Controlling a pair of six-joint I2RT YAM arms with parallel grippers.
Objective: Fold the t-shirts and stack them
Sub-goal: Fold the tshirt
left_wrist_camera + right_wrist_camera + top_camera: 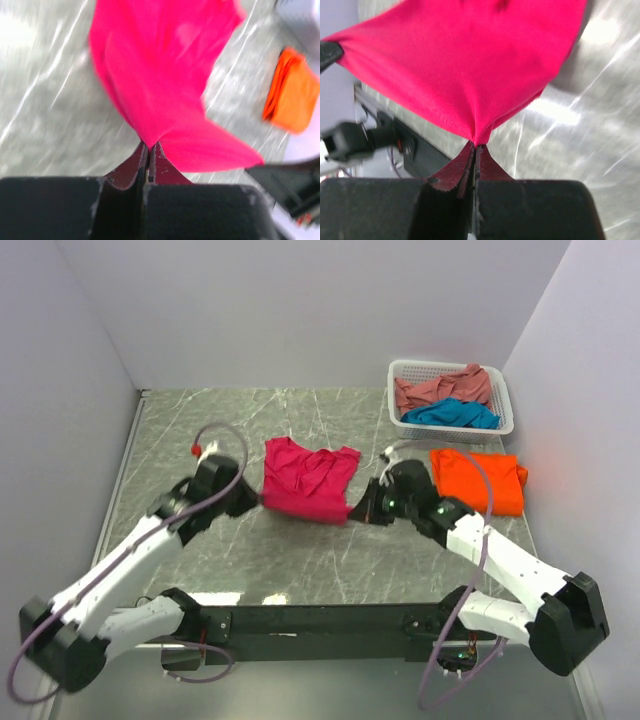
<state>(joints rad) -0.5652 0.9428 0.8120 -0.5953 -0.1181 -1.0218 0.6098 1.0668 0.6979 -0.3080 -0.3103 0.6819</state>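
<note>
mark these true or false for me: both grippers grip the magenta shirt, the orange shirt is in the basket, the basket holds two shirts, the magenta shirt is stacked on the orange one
1. The left gripper and the right gripper are both shut on the magenta shirt. True.
2. The orange shirt is in the basket. False: it lies folded on the table, on the near side of the basket.
3. The basket holds two shirts. True: a teal shirt and a salmon-pink shirt.
4. The magenta shirt is stacked on the orange shirt. False: they lie apart, the magenta shirt to the left, with the right gripper between them.
</note>
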